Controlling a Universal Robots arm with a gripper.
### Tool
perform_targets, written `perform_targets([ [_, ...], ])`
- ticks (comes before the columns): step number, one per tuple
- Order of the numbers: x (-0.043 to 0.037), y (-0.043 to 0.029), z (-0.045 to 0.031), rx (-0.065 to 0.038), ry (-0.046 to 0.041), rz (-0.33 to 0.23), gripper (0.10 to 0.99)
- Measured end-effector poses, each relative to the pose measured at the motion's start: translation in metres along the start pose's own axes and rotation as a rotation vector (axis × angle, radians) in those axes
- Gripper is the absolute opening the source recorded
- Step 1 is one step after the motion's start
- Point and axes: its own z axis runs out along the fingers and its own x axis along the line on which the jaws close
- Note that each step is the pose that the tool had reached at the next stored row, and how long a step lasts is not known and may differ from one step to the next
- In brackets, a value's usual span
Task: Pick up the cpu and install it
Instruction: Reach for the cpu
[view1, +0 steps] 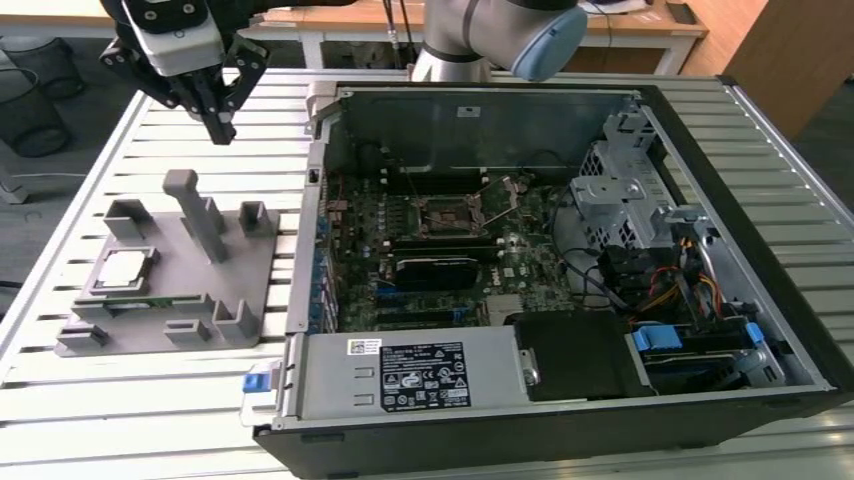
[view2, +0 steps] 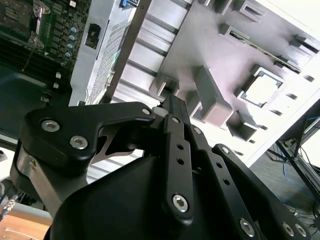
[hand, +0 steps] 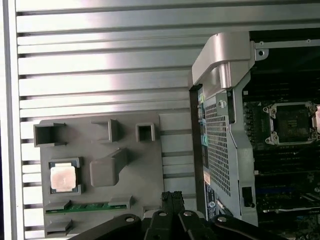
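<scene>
The cpu (view1: 123, 268) is a small silver-topped square lying flat in a pocket of the grey holder block (view1: 174, 300), on the exterior view's left of the open computer case. It also appears in the first wrist view (hand: 63, 178) and in the second wrist view (view2: 261, 90). My gripper (view1: 220, 128) hangs well above the slatted table, beyond the holder's far end, with its black fingers pressed together and nothing between them. Both wrist views show the closed tips (hand: 171, 196) (view2: 170, 98). The black socket frame (view1: 447, 214) sits on the motherboard inside the case, its wire lever raised.
The open computer case (view1: 694, 130) fills the middle and the exterior view's right, with a drive cage (view1: 627, 185), cables and a power supply (view1: 414, 375) inside. The holder has upright posts (view1: 200, 215) and a green memory stick (hand: 87, 206). The slatted metal table (view1: 80, 400) ends close to the holder.
</scene>
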Motion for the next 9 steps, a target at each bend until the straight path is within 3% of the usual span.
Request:
perform_targets([
  [9,0.0112,-0.0009,0.0015,0.0,0.0001,0.0,0.106],
])
